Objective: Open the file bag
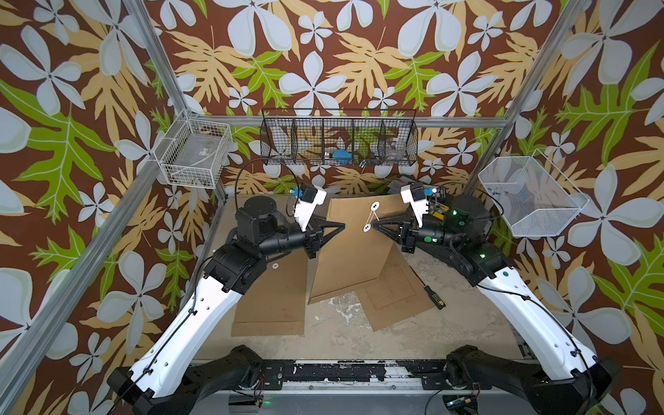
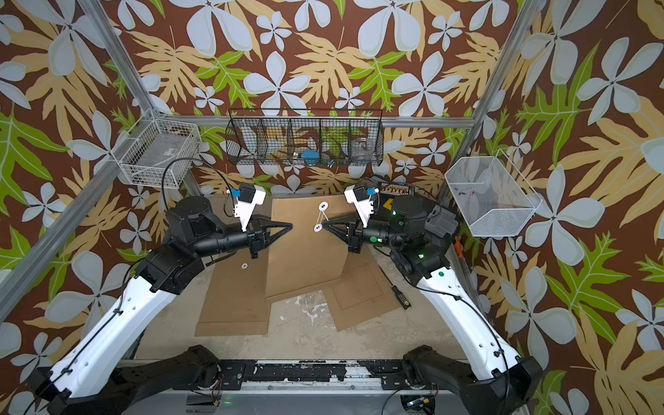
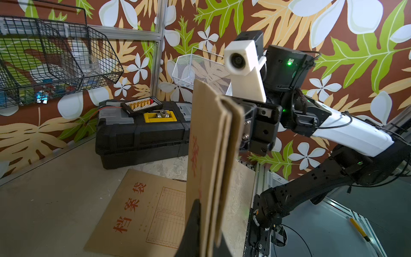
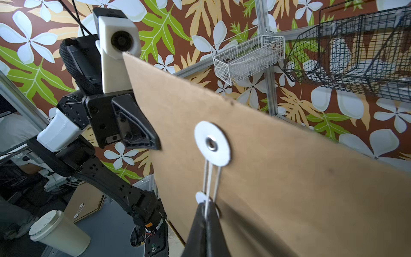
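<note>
File bag upright above counter; left tool clamped on its edge, right tool pinching string at lower disc

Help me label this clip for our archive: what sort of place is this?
Probably a robot test cell, not an office: two robot arms work inside a metal frame lined with leaf-print wallpaper, with wire baskets hung on it and a toolbox on the tabletop.
</note>
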`<state>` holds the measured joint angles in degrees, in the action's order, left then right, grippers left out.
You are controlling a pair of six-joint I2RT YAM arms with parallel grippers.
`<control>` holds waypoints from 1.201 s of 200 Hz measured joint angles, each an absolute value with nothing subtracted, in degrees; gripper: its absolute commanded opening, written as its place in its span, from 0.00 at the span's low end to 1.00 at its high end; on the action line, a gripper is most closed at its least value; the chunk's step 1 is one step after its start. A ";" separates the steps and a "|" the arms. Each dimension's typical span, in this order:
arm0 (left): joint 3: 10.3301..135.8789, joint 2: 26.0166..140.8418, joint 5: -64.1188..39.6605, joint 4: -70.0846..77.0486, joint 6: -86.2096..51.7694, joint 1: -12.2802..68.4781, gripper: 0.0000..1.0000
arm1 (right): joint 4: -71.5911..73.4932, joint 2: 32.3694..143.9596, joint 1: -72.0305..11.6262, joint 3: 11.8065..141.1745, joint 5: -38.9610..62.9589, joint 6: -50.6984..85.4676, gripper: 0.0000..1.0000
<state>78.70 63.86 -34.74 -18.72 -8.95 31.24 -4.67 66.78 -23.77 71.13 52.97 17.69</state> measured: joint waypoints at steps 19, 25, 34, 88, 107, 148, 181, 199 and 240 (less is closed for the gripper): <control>78.46 63.70 -34.30 -18.59 -8.97 31.29 0.00 | -6.09 67.24 -25.15 72.53 52.07 16.38 0.00; 78.28 63.61 -34.04 -18.59 -8.97 31.31 0.00 | -6.48 67.37 -25.30 72.82 51.96 16.27 0.00; 78.02 63.51 -33.17 -18.59 -8.97 31.38 0.00 | -7.01 67.61 -25.69 73.25 51.51 16.08 0.00; 77.93 63.61 -29.85 -19.70 -8.58 32.97 0.00 | -8.27 69.36 -28.21 75.35 50.39 15.84 0.00; 78.06 64.23 -28.05 -20.62 -8.14 33.58 0.00 | -8.71 69.67 -28.62 75.50 49.34 15.84 0.00; 79.46 65.89 -22.57 -23.94 -6.09 35.86 0.00 | -9.34 70.43 -28.80 76.01 49.12 15.35 0.00; 80.34 67.33 -16.64 -26.33 -4.43 38.52 0.00 | -11.57 71.79 -28.75 78.46 46.63 13.96 0.00; 81.17 68.23 -13.58 -27.57 -3.95 39.83 0.00 | -13.30 72.36 -28.73 79.46 44.07 13.26 0.00; 81.36 68.77 -8.99 -29.17 -2.63 41.01 0.00 | -15.55 72.25 -28.73 79.70 39.57 11.86 0.00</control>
<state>81.36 68.77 -8.99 -29.17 -2.63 41.01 -15.55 72.25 -28.73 79.70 39.57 11.86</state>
